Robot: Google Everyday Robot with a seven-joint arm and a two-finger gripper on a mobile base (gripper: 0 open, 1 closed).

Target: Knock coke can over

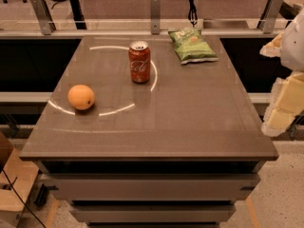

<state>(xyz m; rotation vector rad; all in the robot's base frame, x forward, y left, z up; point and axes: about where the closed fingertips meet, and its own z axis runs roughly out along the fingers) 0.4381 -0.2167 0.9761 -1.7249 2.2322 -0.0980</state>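
Observation:
The coke can (139, 61) is a red can with white script and a silver top. It stands upright on the grey table (190, 122), at the back and left of the middle. My gripper (285, 103) is a cream-coloured shape at the right edge of the camera view. It hangs beyond the table's right side, far to the right of the can and apart from it. Part of it is cut off by the frame edge.
A round orange fruit (81, 97) lies on the left of the table, in front of and to the left of the can. A green chip bag (192, 44) lies at the back right. A rail with metal posts (155, 13) runs behind the table. Drawers sit under the front edge.

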